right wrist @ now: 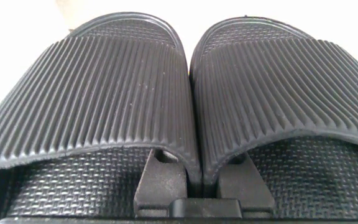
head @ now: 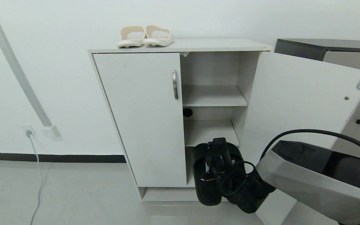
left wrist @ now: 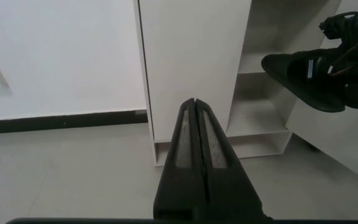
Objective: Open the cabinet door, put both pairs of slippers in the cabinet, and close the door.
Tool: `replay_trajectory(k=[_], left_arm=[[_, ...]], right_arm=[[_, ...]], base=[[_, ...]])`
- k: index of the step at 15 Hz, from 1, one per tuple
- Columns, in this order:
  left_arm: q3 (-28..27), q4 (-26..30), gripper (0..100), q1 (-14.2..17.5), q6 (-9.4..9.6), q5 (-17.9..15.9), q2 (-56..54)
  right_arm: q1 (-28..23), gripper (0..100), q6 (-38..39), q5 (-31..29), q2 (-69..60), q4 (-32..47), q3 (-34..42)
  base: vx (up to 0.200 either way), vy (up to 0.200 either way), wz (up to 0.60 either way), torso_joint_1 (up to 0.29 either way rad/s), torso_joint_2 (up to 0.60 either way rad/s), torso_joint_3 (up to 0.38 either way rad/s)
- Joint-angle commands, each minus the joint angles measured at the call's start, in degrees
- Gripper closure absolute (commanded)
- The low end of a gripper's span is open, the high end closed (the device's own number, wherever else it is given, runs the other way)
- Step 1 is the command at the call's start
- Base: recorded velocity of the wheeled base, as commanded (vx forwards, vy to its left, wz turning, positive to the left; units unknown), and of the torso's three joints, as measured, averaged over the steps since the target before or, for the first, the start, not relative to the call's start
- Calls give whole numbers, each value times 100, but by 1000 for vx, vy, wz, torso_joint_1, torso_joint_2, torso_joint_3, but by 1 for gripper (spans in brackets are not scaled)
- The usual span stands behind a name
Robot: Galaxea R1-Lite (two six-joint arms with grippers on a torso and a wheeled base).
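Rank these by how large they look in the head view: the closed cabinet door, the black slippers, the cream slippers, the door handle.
1. closed cabinet door
2. black slippers, though they are nearer the camera, which enlarges them
3. cream slippers
4. door handle

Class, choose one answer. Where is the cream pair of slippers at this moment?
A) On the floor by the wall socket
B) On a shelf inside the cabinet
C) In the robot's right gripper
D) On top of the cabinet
D: the cream slippers lie side by side on top of the cabinet, while the right gripper holds the black pair.
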Motion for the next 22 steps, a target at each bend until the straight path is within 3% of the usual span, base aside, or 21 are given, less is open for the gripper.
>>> replay_trajectory(k=[1, 9, 18, 22], left_arm=[[1, 0, 100, 1, 1, -1, 11], [1, 0, 100, 1, 1, 8, 11], [1, 0, 100, 1, -16, 17, 11], [1, 0, 100, 1, -16, 17, 11]], right_arm=[[-24, 100, 4, 0, 201, 4, -98], [-112, 100, 74, -35, 351, -22, -282], [-305, 100, -735, -123, 412, -1859, -230], [-332, 100, -770, -114, 430, -1894, -221]], base=[[0, 0, 0, -2, 7, -134], [0, 0, 0, 2, 2, -188], [0, 0, 0, 2, 1, -61], [0, 0, 0, 0, 0, 0]])
